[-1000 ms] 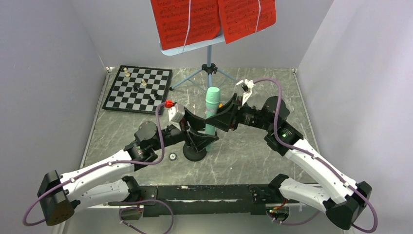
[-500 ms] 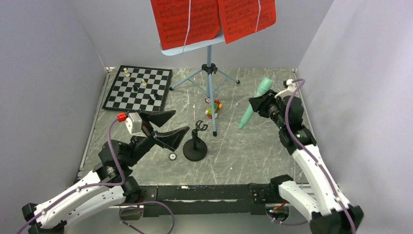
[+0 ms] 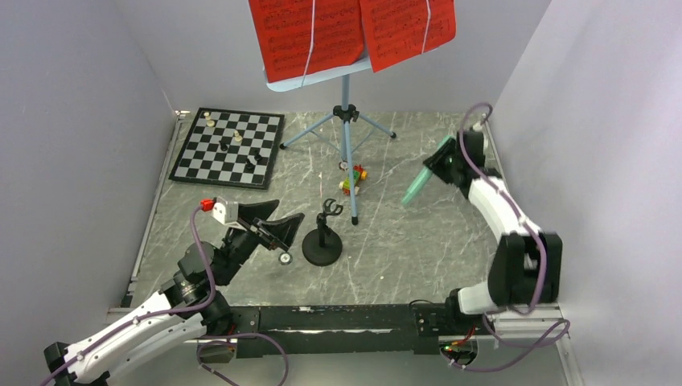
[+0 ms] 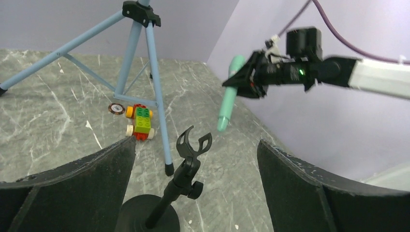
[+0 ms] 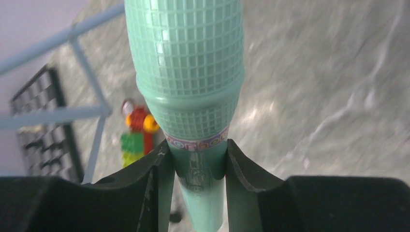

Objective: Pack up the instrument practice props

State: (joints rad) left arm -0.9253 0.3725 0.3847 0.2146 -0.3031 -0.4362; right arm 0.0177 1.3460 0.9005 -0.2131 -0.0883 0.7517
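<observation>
The mint-green toy microphone (image 3: 422, 178) hangs tilted above the table's far right, and my right gripper (image 3: 442, 159) is shut on its neck (image 5: 196, 166). Its meshed head (image 5: 188, 72) fills the right wrist view. The small black mic stand (image 3: 322, 241) stands upright at mid-table with its clip (image 4: 192, 144) empty. My left gripper (image 3: 279, 219) is open just left of the stand, with its fingers (image 4: 96, 179) on either side of the stand in the left wrist view and not touching it. Red sheet-music pages (image 3: 306, 36) rest on the light blue music stand (image 3: 347, 153) at the back.
A chessboard (image 3: 229, 146) with pieces lies at the back left. A small multicoloured block toy (image 3: 352, 178) sits by the tripod's foot. A tiny loose wheel (image 3: 285, 258) lies left of the mic stand's base. Grey walls close in on both sides.
My right arm lowered the microphone and swung it to the far right. My left gripper opened wider and drew back leftward.
</observation>
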